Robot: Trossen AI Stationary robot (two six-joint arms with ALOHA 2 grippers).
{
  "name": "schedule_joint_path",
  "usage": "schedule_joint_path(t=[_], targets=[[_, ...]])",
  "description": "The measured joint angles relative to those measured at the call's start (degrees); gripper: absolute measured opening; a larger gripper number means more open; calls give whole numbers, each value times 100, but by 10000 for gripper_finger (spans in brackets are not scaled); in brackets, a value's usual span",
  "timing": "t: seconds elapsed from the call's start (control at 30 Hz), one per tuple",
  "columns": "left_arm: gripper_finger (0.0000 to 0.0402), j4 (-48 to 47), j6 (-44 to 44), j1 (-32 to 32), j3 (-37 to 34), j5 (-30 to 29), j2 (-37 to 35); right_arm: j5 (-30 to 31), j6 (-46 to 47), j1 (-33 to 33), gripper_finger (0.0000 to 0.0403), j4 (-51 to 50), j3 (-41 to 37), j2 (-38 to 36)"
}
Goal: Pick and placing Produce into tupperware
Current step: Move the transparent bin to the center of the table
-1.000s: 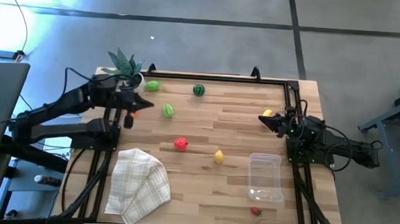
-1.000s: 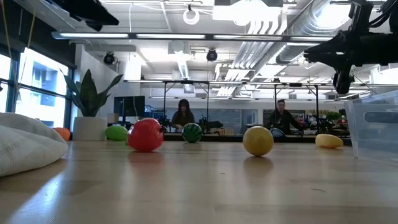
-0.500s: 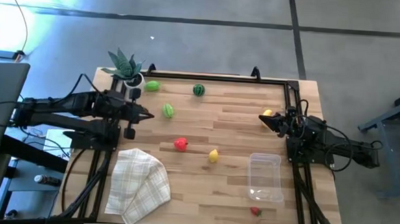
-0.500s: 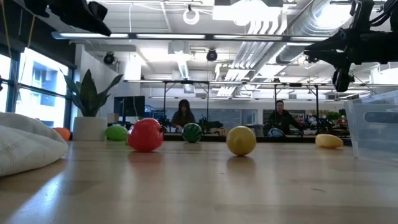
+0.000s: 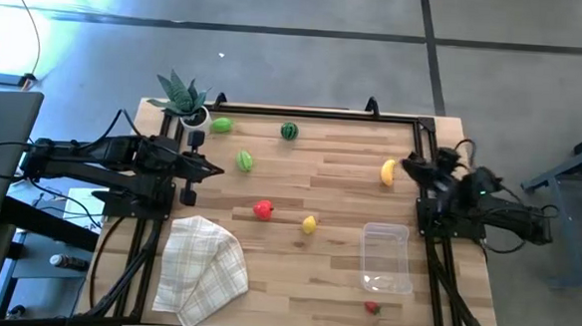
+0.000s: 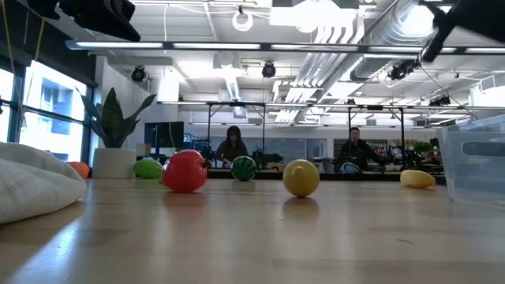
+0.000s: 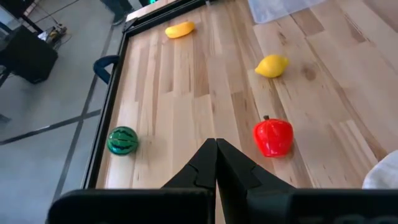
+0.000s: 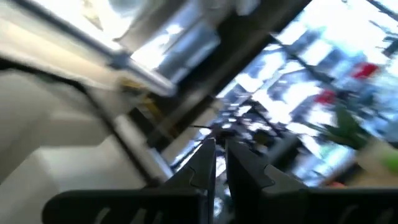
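The produce lies loose on the wooden table: a yellow banana point(image 5: 388, 172), a yellow lemon point(image 5: 310, 224), a red pepper point(image 5: 263, 210), a striped light green piece point(image 5: 244, 161), a dark green melon point(image 5: 289, 131), a light green piece point(image 5: 222, 125) and a small red piece point(image 5: 371, 307). The clear tupperware point(image 5: 386, 256) stands upright at the near right with nothing in it. My left gripper point(image 7: 216, 146) is shut and holds nothing, above the table's left side, pointing over the pepper point(image 7: 272, 137) and melon point(image 7: 122, 140). My right gripper point(image 5: 406, 163) is shut, tipped upward beside the banana, touching nothing.
A checked beige cloth point(image 5: 201, 268) lies bunched at the near left. A spiky plant in a white pot point(image 5: 184, 103) stands at the far left corner, with an orange piece point(image 6: 79, 168) beside it. A dark rail point(image 5: 314, 111) runs along the far edge. People sit in the room behind.
My left gripper has swung from beside the plant toward the table's near edge and stays shut. My right gripper has risen and tipped upward, uncovering the banana. The lemon has rolled a little toward the table's left and slowed.
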Motion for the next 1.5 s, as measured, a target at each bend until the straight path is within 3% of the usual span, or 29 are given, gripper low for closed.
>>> schedule_joint_path(t=[0.17, 0.33, 0.43, 0.57, 0.73, 0.93, 1.07, 1.23, 1.5], targets=[[1, 1, -114, 0, 0, 1, 0, -429, -780, 0, 28, -1387, 1744, 533], [1, 1, -124, 0, 0, 7, 0, -797, -1441, 0, 28, -3719, 3566, 1999], [1, 2, -123, 0, 0, 13, 0, -1107, -1289, 89, 28, -5534, 4203, 3087], [1, 1, -118, 0, 0, 20, 0, -1218, -895, 696, 28, -7390, 4403, 4207], [1, -1, -111, 0, -2, 20, 0, -864, 253, 1995, 28, -7655, 4397, 4878], [1, 3, -109, 0, -2, 20, -2, 379, 1746, 3780, 28, -7598, 4420, 5437], [1, 3, -109, 0, -2, 21, -1, 1044, 2141, 4634, 28, -7848, 4415, 6122], [1, 4, -109, 0, -2, 21, -2, 1175, 1912, 4921, 28, -7846, 4411, 7228], [1, 3, -109, 0, -2, 20, 0, 1179, 1559, 4760, 28, -7722, 4406, 8670]])
